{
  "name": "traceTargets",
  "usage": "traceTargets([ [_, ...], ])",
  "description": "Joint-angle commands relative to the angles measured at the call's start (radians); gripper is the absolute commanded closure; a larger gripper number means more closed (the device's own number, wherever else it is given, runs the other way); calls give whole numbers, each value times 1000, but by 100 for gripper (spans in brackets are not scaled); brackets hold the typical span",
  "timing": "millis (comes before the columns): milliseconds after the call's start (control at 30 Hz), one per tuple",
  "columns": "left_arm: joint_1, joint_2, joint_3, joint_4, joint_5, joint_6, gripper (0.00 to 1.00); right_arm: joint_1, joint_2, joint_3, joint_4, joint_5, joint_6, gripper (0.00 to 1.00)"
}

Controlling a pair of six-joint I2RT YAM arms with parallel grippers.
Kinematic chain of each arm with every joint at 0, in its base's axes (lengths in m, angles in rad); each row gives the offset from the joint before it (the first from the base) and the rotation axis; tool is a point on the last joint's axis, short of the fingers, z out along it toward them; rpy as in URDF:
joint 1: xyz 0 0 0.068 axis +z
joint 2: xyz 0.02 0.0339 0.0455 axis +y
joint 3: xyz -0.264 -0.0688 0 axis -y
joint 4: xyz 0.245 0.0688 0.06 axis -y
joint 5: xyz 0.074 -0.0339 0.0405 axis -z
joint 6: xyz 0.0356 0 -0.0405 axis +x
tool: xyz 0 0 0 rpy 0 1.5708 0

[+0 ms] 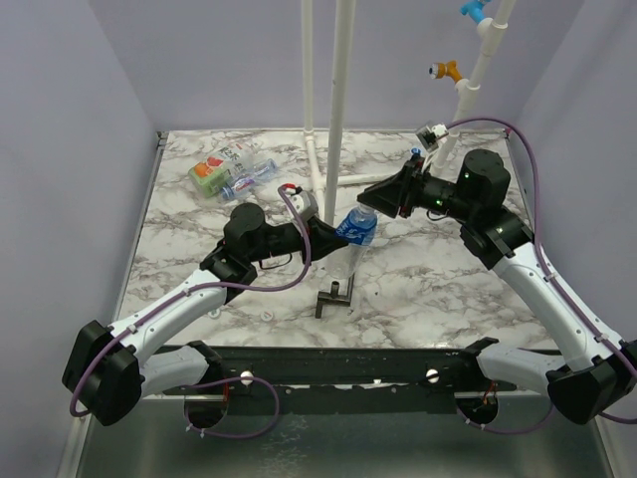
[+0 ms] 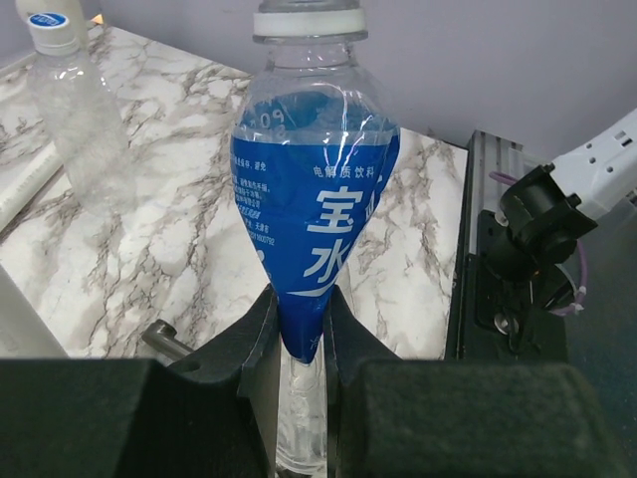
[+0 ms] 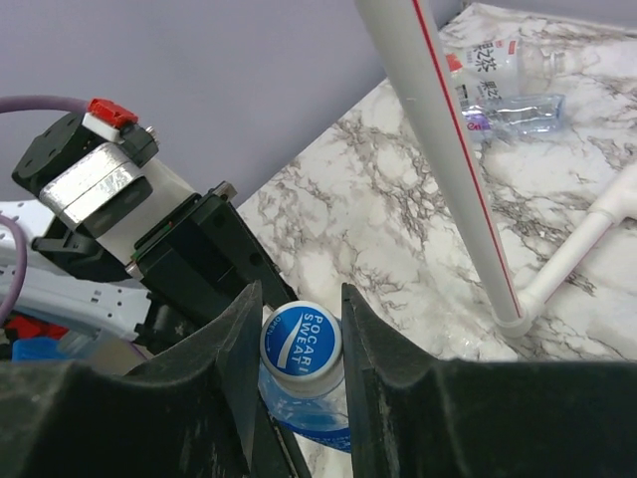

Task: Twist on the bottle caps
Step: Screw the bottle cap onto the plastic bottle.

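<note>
A clear bottle (image 1: 356, 227) with a blue label (image 2: 314, 199) hangs tilted above the table's middle. My left gripper (image 2: 299, 304) is shut on its middle, which is squeezed flat between the pads. A blue and white bottle cap (image 3: 301, 339) sits on the bottle's neck, and it shows as a white ring (image 2: 309, 20) in the left wrist view. My right gripper (image 3: 301, 309) comes from the right, and its two fingers press against the cap's sides. A second clear bottle (image 2: 75, 110) with a blue cap (image 2: 50, 20) stands on the table behind.
Two bottles lie at the back left: one with a green and orange label (image 1: 209, 174), one with a blue label (image 1: 249, 179). Tall white pipes (image 1: 338, 90) rise at the back middle. A black T-shaped tool (image 1: 335, 296) lies near the front.
</note>
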Motion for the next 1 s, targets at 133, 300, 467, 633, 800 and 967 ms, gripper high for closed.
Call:
traceTargets([
  [133, -83, -23, 82, 7, -395, 28, 100, 5, 16, 4, -185, 215, 51, 77],
  [300, -217, 12, 153, -34, -626, 152, 100, 7, 19, 16, -274, 299, 108, 79],
  [467, -315, 94, 216, -24, -873, 221, 100, 8, 22, 43, -362, 396, 179, 81],
  [633, -386, 198, 279, 24, -1064, 290, 100, 13, 46, 85, -444, 473, 216, 83],
  [800, -431, 277, 335, 58, -1230, 300, 100, 36, 72, 127, -514, 582, 240, 87],
  [967, -443, 314, 351, 62, -1268, 291, 100, 62, 80, 132, -531, 681, 270, 88],
])
